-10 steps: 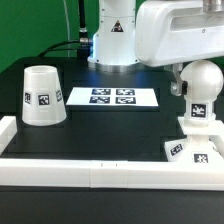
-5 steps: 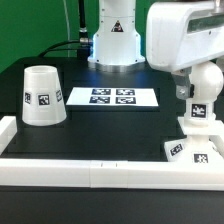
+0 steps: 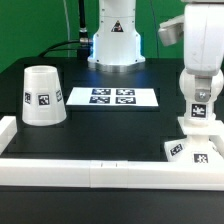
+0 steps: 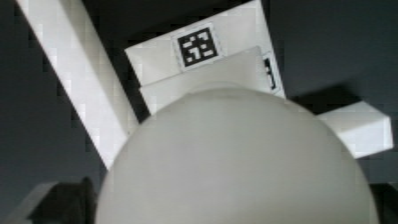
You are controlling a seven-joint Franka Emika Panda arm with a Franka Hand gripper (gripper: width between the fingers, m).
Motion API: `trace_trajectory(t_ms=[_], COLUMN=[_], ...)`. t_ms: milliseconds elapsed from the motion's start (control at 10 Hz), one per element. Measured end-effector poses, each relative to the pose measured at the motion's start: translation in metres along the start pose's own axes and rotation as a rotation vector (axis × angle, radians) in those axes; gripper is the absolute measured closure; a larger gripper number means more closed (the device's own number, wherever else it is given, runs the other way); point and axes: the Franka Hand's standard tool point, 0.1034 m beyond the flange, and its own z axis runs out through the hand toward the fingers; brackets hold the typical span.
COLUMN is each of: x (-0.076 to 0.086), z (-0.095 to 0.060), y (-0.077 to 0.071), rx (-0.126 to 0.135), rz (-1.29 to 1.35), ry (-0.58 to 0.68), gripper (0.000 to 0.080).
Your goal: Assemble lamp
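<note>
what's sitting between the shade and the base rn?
Only the marker board, lying flat between the shade and the base. That shows in the exterior view; the wrist view does not cover that stretch.

The rounded bulb [image 4: 231,160] fills the foreground, hiding part of the base [image 4: 244,38] with its tag [image 4: 198,46]; a white rail [image 4: 89,75] crosses the dark table [image 4: 338,45].
</note>
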Motion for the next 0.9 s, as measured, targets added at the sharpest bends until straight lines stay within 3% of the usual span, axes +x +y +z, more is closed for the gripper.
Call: trace_trajectory(t_ms=[300, 700, 800, 900], x=[-0.0015, -0.0057, -0.0058, -0.006], z=[0.0032, 0.0035, 0.0035, 0.0035], y=[0.0012, 0.0031, 0.0031, 0.0032], rx=[-0.009, -0.011, -0.011, -0.011], rz=[-0.284, -0.41, -0.407, -0.406], ry=[-0.018, -0.032, -0.032, -0.032], gripper=[0.0101, 0.0129, 0.0226, 0.0226])
